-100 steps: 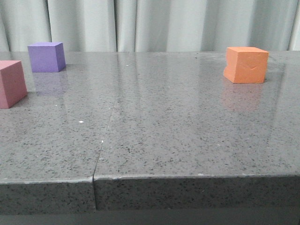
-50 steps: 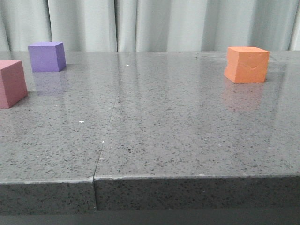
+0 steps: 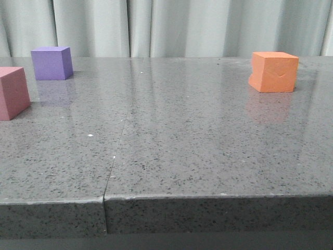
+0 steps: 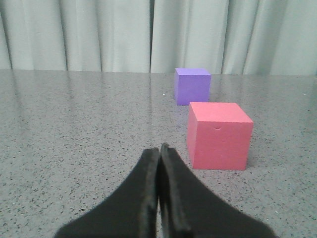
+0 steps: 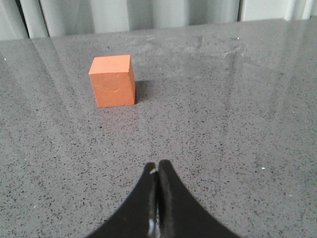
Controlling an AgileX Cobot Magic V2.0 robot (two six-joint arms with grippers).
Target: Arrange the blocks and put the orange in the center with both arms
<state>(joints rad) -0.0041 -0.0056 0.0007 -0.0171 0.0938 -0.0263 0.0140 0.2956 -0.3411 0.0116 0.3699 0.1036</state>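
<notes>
- Your orange cube (image 5: pixel 113 81) sits far right on the grey table (image 3: pixel 197 151), well ahead of your right gripper (image 5: pixel 157 171), whose fingers are pressed together.
- Your pink-red cube (image 4: pixel 218 135) lies near your left gripper (image 4: pixel 159 154), likewise closed and empty; the purple cube (image 4: pixel 192 85) stands beyond.

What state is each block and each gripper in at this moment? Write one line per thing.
Orange block: resting on the table, far right, untouched.
Purple block: resting on the table, far left, untouched.
Pink block: resting on the table, left edge, apart from purple.
Left gripper: shut, empty.
Right gripper: shut, empty.
</notes>
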